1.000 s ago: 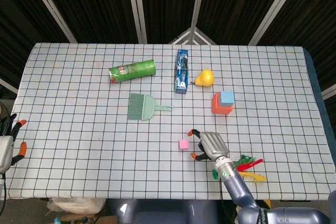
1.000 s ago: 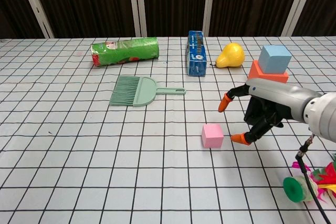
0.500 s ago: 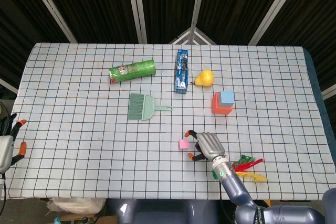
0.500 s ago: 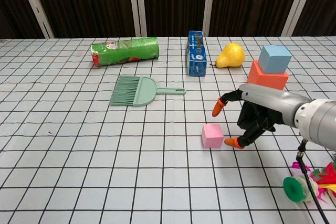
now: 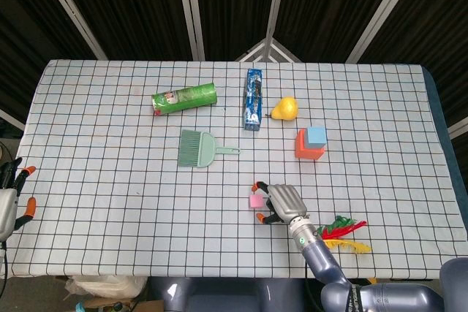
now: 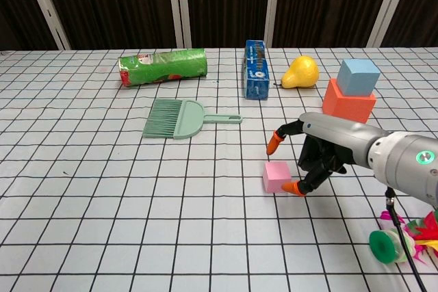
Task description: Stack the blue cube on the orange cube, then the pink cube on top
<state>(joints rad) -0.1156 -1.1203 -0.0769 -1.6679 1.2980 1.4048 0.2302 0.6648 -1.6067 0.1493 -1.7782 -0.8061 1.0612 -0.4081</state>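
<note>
The blue cube (image 5: 316,134) (image 6: 358,75) sits on top of the orange cube (image 5: 307,147) (image 6: 348,102) at the right of the table. The small pink cube (image 5: 256,200) (image 6: 276,176) lies on the cloth nearer the front. My right hand (image 5: 281,203) (image 6: 311,155) is right beside the pink cube, fingers spread around its right side, orange fingertips just at its edges; it does not hold the cube. My left hand (image 5: 10,202) rests off the table's left edge, its fingers only partly visible.
A green dustpan brush (image 5: 199,148) (image 6: 178,117), a green roll (image 5: 184,98) (image 6: 163,67), a blue box (image 5: 253,98) (image 6: 256,69) and a yellow pear (image 5: 285,108) (image 6: 302,72) lie farther back. A feathered shuttlecock (image 5: 344,231) (image 6: 404,237) sits at the front right.
My right hand has moved left along the cloth, from a gap away to right against the pink cube. The cubes have not moved.
</note>
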